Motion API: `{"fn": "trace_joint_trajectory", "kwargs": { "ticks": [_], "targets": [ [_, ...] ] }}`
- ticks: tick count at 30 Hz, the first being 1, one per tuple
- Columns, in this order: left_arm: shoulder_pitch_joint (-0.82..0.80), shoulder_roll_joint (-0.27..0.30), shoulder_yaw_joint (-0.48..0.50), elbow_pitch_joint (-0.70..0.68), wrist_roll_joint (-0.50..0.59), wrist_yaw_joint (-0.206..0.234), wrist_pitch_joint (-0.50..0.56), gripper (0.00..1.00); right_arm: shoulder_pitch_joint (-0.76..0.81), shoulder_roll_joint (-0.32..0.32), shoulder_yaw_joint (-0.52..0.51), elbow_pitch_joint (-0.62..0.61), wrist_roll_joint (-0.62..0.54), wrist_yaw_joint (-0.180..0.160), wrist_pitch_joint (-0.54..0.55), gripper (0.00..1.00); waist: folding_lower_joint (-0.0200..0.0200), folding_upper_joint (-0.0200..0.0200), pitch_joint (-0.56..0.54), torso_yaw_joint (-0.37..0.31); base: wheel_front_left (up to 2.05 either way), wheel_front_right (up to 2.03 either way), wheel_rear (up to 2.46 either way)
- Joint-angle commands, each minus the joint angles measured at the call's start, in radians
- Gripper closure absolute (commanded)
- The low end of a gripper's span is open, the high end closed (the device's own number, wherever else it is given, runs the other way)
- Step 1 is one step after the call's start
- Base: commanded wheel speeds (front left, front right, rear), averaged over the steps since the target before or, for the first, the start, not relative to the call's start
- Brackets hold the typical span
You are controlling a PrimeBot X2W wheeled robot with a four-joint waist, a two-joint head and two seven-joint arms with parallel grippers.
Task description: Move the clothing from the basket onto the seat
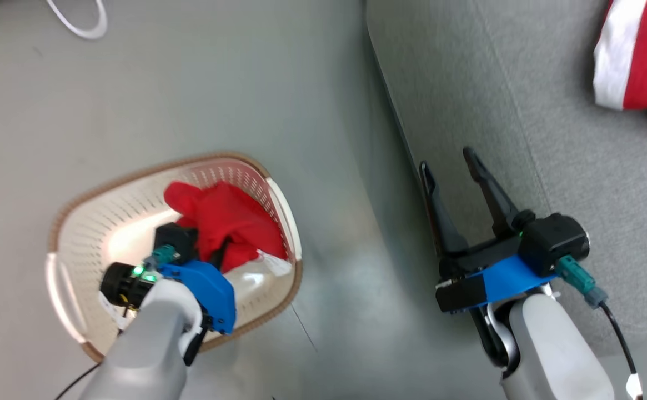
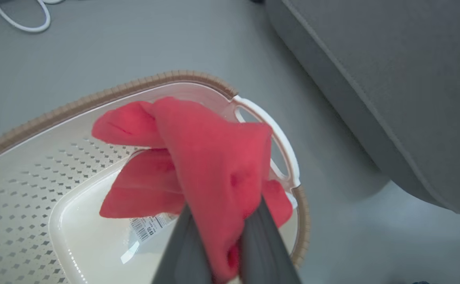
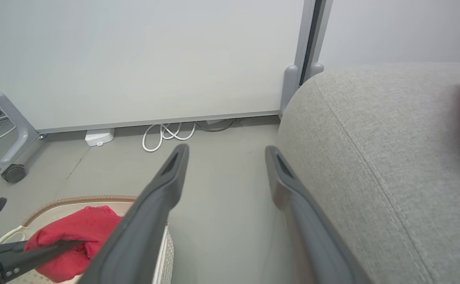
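Two red garments are counted. One red garment (image 1: 229, 222) is seen inside the basket (image 1: 95, 222), bunched against the wall on the side nearest the seat (image 1: 578, 194). In the left wrist view a fold of this garment (image 2: 214, 157) is seen pinched between the two dark fingers of the left gripper (image 2: 224, 205), whose jaws are clenched on the cloth. The second garment (image 1: 642, 55) is seen lying on the seat, at the top right of the head view, well apart from the basket; one broad white band is shown on it.

One basket is counted, cream-white, perforated and rimmed in brown, with two white handles (image 1: 285, 214) at its ends. One barcode sticker (image 2: 147, 227) is stuck to the basket's bare floor beneath the red cloth; its print is too small to be read. No other writing can be made out.

The basket is set on the grey floor (image 1: 190, 83) just beside the seat, a single large grey upholstered piece.

The right gripper (image 1: 446, 158) is held over the seat's edge with its two fingers spread wide and nothing between them; the same released jaws are seen in its own wrist view (image 3: 226, 149).

One looped white cable (image 3: 166, 136) is seen lying on the floor against the pale wall panel (image 3: 135, 59), with one small white box (image 3: 99, 137) beside it and one caster wheel (image 3: 14, 172) further left.
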Motion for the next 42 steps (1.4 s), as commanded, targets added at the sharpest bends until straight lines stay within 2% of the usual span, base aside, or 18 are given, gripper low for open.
{"fn": "trace_joint_trajectory", "kwargs": {
  "ticks": [1,10,19,24,31,42],
  "targets": [
    [0.021,-0.004,-0.009,-0.01,-0.002,-0.003,-0.006,1.0,0.021,-0.001,-0.002,0.005,-0.006,-0.001,0.005,0.0,0.0001,0.0,-0.142,0.069,0.0,0.0,0.0],
    [0.087,-0.025,-0.153,-0.174,-0.097,-0.005,-0.007,1.0,0.128,-0.001,0.007,0.01,-0.023,-0.001,0.08,0.0,0.0001,0.0,-0.394,0.151,0.0,0.0,0.0],
    [0.006,-0.029,-0.295,-0.34,-0.254,-0.006,0.044,1.0,0.244,-0.001,0.0,-0.008,-0.003,-0.001,0.13,0.0,0.0001,0.0,-0.537,0.22,0.0,0.0,0.0],
    [-0.04,-0.029,-0.328,-0.394,-0.319,-0.006,0.066,1.0,0.275,-0.001,0.014,-0.024,-0.002,-0.001,0.154,0.0,0.0001,0.0,-0.581,0.233,0.0,0.0,0.0],
    [-0.098,-0.029,-0.385,-0.442,-0.372,0.021,0.097,1.0,0.288,-0.002,0.023,-0.048,-0.005,-0.001,0.174,0.0,0.0001,0.0,-0.605,0.244,0.0,0.0,0.0],
    [-0.098,-0.029,-0.45,-0.413,-0.418,0.043,0.084,1.0,0.282,-0.002,0.046,-0.047,-0.005,-0.001,0.188,0.0,0.0001,0.0,-0.604,0.236,0.0,0.0,0.0]
  ]
}}
